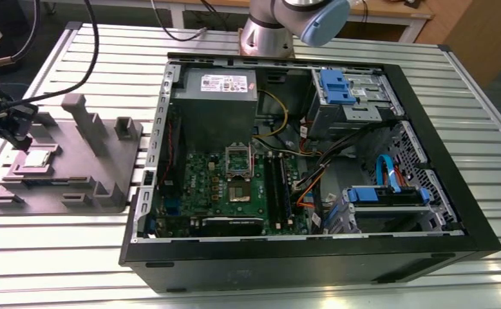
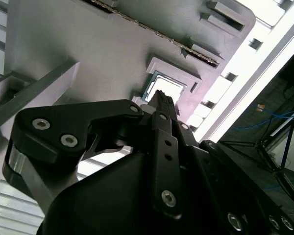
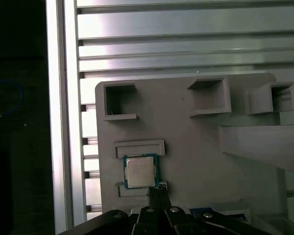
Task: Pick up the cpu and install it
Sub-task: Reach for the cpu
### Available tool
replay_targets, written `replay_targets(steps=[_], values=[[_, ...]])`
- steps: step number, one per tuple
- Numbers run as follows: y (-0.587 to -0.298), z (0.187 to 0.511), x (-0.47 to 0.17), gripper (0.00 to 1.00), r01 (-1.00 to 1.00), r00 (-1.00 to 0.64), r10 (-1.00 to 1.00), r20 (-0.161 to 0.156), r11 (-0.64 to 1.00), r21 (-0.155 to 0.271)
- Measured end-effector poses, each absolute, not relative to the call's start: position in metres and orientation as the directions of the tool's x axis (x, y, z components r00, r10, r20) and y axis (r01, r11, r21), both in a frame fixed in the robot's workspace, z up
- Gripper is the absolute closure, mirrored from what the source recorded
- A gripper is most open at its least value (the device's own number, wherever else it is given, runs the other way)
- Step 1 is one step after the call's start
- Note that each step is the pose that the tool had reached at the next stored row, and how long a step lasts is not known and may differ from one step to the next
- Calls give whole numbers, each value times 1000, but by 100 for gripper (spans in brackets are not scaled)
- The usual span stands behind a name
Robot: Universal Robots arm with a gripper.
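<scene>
End effector [image 3: 158, 192] just beside cpu [image 3: 140, 172]

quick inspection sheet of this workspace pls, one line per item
surface: slatted metal table, carrying the tray and the computer case
job's things: cpu lies flat in a recess of the grey tray, not lifted; socket sits on the green circuit board inside the open case
clutter: memory stick in the tray beside the cpu; loose cable end on the table behind the case
grippers: gripper hangs close over the tray at the cpu's edge; contact cannot be told
cables: black cable runs across the table towards the gripper; orange wires and a blue cable lie inside the case
surroundings: arm base beyond the case; wooden furniture at the exterior view's right
</scene>
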State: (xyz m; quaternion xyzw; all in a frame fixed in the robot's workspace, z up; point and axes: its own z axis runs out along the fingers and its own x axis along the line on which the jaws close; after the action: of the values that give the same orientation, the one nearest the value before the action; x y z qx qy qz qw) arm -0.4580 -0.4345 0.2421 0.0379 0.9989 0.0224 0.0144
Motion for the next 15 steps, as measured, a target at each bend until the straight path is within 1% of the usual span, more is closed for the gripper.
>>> replay_targets(steps=[6,15], values=[[-435,232,-458,90,75,-997,76,-23,996,46],[-435,227,-461,90,75,-997,76,-23,996,45]])
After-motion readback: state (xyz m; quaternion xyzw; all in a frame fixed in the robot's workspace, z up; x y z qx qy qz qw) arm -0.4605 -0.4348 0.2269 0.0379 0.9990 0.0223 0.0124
